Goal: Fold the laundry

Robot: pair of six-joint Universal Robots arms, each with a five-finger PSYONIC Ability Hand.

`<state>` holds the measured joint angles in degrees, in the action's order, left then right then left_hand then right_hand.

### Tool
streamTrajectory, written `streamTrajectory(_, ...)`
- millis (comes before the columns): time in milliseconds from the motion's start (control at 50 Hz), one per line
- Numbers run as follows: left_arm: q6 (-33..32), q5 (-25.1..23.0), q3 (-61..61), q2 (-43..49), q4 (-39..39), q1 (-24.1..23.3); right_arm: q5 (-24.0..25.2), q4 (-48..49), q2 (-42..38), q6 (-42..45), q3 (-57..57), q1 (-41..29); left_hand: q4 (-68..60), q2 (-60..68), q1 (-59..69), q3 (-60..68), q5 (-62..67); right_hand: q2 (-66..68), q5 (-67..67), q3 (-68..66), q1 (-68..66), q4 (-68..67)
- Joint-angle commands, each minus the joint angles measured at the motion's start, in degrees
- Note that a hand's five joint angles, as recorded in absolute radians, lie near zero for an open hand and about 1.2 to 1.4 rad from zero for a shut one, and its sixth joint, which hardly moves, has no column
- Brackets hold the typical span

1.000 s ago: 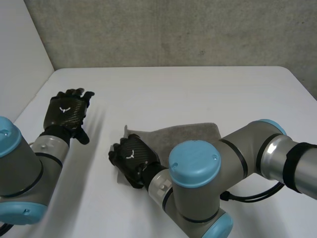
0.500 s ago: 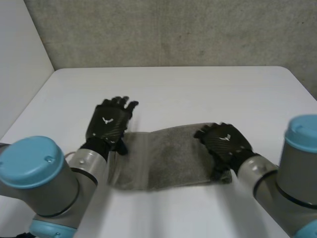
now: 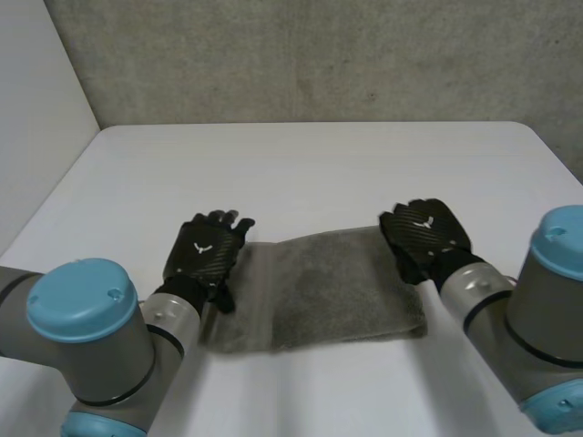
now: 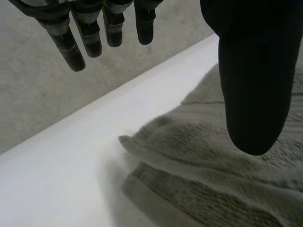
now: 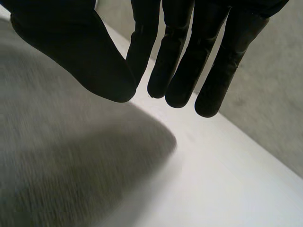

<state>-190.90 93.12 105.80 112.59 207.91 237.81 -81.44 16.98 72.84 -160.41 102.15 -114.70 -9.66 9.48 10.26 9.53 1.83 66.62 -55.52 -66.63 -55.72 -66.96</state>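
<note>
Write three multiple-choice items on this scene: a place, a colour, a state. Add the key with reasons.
1. Where is the left hand? A at the towel's left end; B far from the towel; C on its middle.
2. Towel's colour? A blue; B grey; C red.
3. The right hand's fingers are: A clenched on cloth; B bent, holding nothing; C under cloth.
Key: A, the head view shows it; B, grey pile on the white table; B, its wrist view shows them bent.
</note>
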Motion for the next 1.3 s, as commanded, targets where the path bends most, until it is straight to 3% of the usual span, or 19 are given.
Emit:
streamTrajectory(20,0.2,1.8,1.2,-1.8,-0.1,0.5,-0.2,-2.6,-0.1,-3.6,2.1,-1.1,-0.3,0.5,-0.3,0.5,-1.8,-6.2,5.1,6.2,-4.7,6.6)
streamTrajectory(80,0.0,1.7,1.5,-1.8,0.0,0.9,0.6,-3.5,0.0,-3.6,3.4,-0.3,-0.3,0.5,-0.3,0.5,-1.8,-11.5,10.4,11.5,0.6,11.8)
streamTrajectory(120,-0.2,1.7,1.5,-1.5,0.1,0.7,1.0,-3.9,0.3,-2.8,6.8,1.6,-0.3,0.5,-0.3,0.5,-1.8,-25.4,24.3,25.4,14.5,25.7)
streamTrajectory(260,-0.2,1.7,1.7,-1.1,0.3,0.6,1.9,-1.7,0.3,-2.1,11.2,5.5,-0.3,0.5,-0.3,0.5,-1.8,-27.9,26.8,28.0,17.0,28.3)
streamTrajectory(420,-0.2,1.8,1.8,-1.4,0.1,0.7,4.1,3.9,-1.0,-2.1,13.2,6.9,-0.3,0.5,-0.3,0.5,-1.8,-15.7,14.6,15.7,4.8,16.0)
streamTrajectory(460,-0.2,1.8,1.7,-1.6,0.1,0.8,4.2,5.9,-2.4,-2.1,13.0,7.2,-0.3,0.5,-0.3,0.5,-1.8,13.2,-14.3,-13.2,-24.1,-12.9)
streamTrajectory(600,0.0,1.9,1.7,-1.9,0.1,0.8,3.5,6.7,-1.7,-1.0,9.8,8.5,-0.3,0.5,-0.3,0.5,-1.8,13.4,-14.5,-13.4,-24.3,-13.0)
streamTrajectory(700,0.3,2.0,1.7,-2.7,0.0,0.8,3.6,4.6,0.2,1.2,2.3,4.7,-0.3,0.5,-0.3,0.5,-1.8,13.4,-14.5,-13.4,-24.3,-13.0)
streamTrajectory(740,0.5,2.2,1.6,-4.4,-0.1,1.1,3.9,1.3,0.2,1.3,-4.3,-3.5,-0.3,0.5,-0.3,0.5,-1.8,13.4,-14.5,-13.4,-24.3,-13.0)
streamTrajectory(760,0.5,2.2,1.6,-4.4,-0.1,1.1,3.9,1.3,0.2,1.3,-4.3,-3.5,-0.3,0.5,-0.3,0.5,-1.8,13.4,-14.5,-13.4,-24.3,-13.0)
streamTrajectory(800,0.6,2.2,1.7,-5.9,-0.1,2.2,4.9,-2.5,-5.0,1.9,-11.6,-12.1,-0.3,0.5,-0.3,0.5,-1.8,13.4,-14.5,-13.4,-24.3,-13.0)
streamTrajectory(860,0.6,2.2,1.7,-6.9,-0.1,3.1,5.2,-5.8,-10.1,2.4,-16.9,-18.9,-0.3,0.5,-0.3,0.5,-1.8,13.4,-14.5,-13.4,-24.3,-13.0)
streamTrajectory(1020,4.6,2.2,1.8,-12.7,-1.8,7.6,8.0,-7.7,-17.6,2.8,-17.8,-25.7,-0.3,0.5,-0.3,0.5,-1.8,13.4,-14.5,-13.4,-24.3,-13.0)
streamTrajectory(1060,7.6,2.2,1.7,-13.2,-2.1,7.8,8.1,-7.7,-17.2,2.7,-17.7,-25.6,-0.3,0.5,-0.3,0.5,-1.8,9.9,-11.0,-9.9,-20.8,-9.6)
streamTrajectory(1100,9.3,2.0,1.5,-13.4,-2.2,7.8,7.4,-7.7,-14.8,1.3,-17.8,-24.8,-0.3,0.5,-0.3,0.5,-1.8,-39.6,38.5,39.7,28.7,40.0)
streamTrajectory(1120,10.8,2.0,1.2,-13.4,-2.5,7.8,7.4,-7.7,-14.7,1.3,-17.8,-24.8,-0.3,0.5,-0.3,0.5,-1.8,-39.9,38.8,39.9,29.0,40.2)
streamTrajectory(1140,12.2,1.7,0.9,-13.4,-3.1,7.8,6.9,-7.6,-12.6,0.2,-18.0,-23.6,-0.3,0.5,-0.3,0.5,-1.8,-53.5,52.4,53.6,42.6,53.9)
streamTrajectory(1180,12.8,1.5,0.5,-13.4,-3.8,7.4,4.5,-7.7,-7.6,-5.4,-18.0,-18.0,-0.3,0.5,-0.3,0.5,-1.8,-56.6,55.5,56.6,45.7,57.0)
streamTrajectory(1300,13.9,1.3,-2.9,-12.7,-7.8,3.8,2.8,-8.4,-4.7,-18.3,-18.3,-12.5,-0.7,0.9,0.1,0.9,-1.4,-56.6,55.5,56.6,45.7,57.0)
